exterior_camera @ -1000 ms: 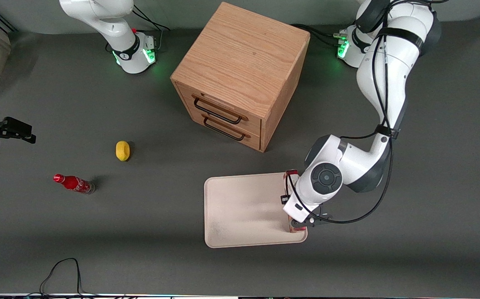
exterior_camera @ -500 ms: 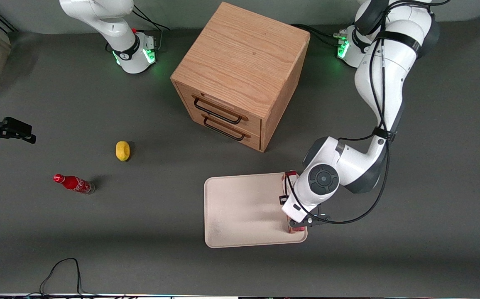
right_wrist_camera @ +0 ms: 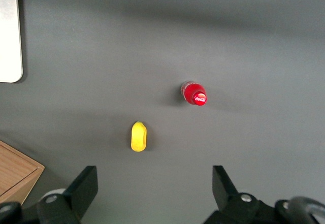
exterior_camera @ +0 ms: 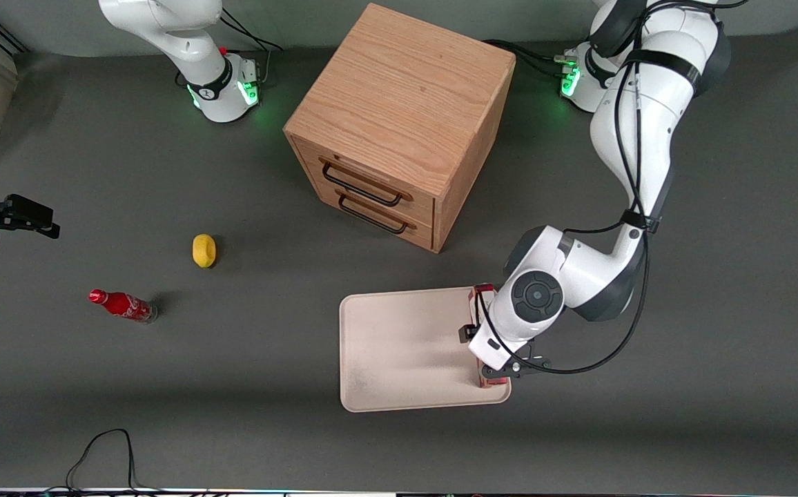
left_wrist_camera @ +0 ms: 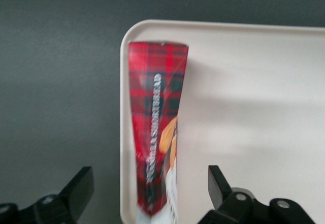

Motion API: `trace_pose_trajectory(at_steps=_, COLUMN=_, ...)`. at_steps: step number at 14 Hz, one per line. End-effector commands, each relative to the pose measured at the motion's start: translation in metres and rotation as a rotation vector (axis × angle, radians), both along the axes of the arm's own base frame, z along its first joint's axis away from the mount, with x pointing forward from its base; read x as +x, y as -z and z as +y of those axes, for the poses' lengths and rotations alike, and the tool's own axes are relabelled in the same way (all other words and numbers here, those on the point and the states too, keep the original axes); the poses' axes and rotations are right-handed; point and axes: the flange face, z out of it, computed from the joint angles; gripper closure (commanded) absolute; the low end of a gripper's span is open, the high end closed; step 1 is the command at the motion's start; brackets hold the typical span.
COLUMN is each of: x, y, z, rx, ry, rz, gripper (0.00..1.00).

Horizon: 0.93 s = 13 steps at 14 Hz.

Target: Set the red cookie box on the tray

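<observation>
Wrist view: box (left_wrist_camera: pixel 155 127) lay along one edge of the tray (left_wrist_camera: pixel 254 107), gripper (left_wrist_camera: pixel 147 196) spread wide above it.

Both fingers (left_wrist_camera: pixel 76 191) stood well clear of the red carton on either side, touching nothing, so the box seemed already let go and resting on the tray by its own weight, just inside the low rim at the working arm's end. That edge spot probably came from the arm's approach line rather than any need; most of the tray lay bare. From the front, the arm hid all but the box's ends (exterior_camera: pixel 483 288). Round about, the dark grey table (exterior_camera: pixel 233 386) carried a wooden drawer cabinet (exterior_camera: pixel 399 124), and toward the parked arm's end a yellow object (exterior_camera: pixel 203 250) and a small red bottle (exterior_camera: pixel 121 304).
</observation>
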Motion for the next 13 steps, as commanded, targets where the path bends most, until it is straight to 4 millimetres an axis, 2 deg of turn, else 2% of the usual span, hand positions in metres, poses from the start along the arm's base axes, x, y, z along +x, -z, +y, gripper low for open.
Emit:
trace_pose_trajectory(at_steps=1, x=-0.021, y=-0.092, z=0.012, rx=0.086, ry=-0.013, rz=0.038, gripper=0.00)
trace_pose_trajectory(at_steps=2, x=-0.037, y=-0.133, z=0.015, rx=0.116, ry=-0.005, rz=0.053, gripper=0.00)
trace_pose_trajectory(at_steps=4, x=-0.060, y=-0.196, z=0.028, rx=0.132, ry=-0.009, rz=0.073, gripper=0.00)
trace_pose_trajectory(at_steps=6, x=-0.082, y=-0.235, z=0.039, rx=0.151, ry=0.006, rz=0.089, gripper=0.00)
trace_pose_trajectory(at_steps=7, x=-0.090, y=-0.252, z=0.051, rx=0.160, ry=0.003, rz=0.082, gripper=0.00)
trace_pose_trajectory(at_steps=8, x=-0.100, y=-0.269, z=0.073, rx=0.165, ry=0.002, rz=0.074, gripper=0.00)
trace_pose_trajectory(at_steps=9, x=-0.108, y=-0.280, z=0.090, rx=0.150, ry=0.016, rz=0.080, gripper=0.00)
trace_pose_trajectory(at_steps=11, x=-0.113, y=-0.293, z=0.139, rx=0.130, ry=0.041, rz=0.090, gripper=0.00)
trace_pose_trajectory(at_steps=12, x=-0.113, y=-0.297, z=0.161, rx=0.121, ry=0.046, rz=0.092, gripper=0.00)
trace_pose_trajectory(at_steps=13, x=-0.112, y=-0.292, z=0.176, rx=0.122, ry=0.050, rz=0.104, gripper=0.00)
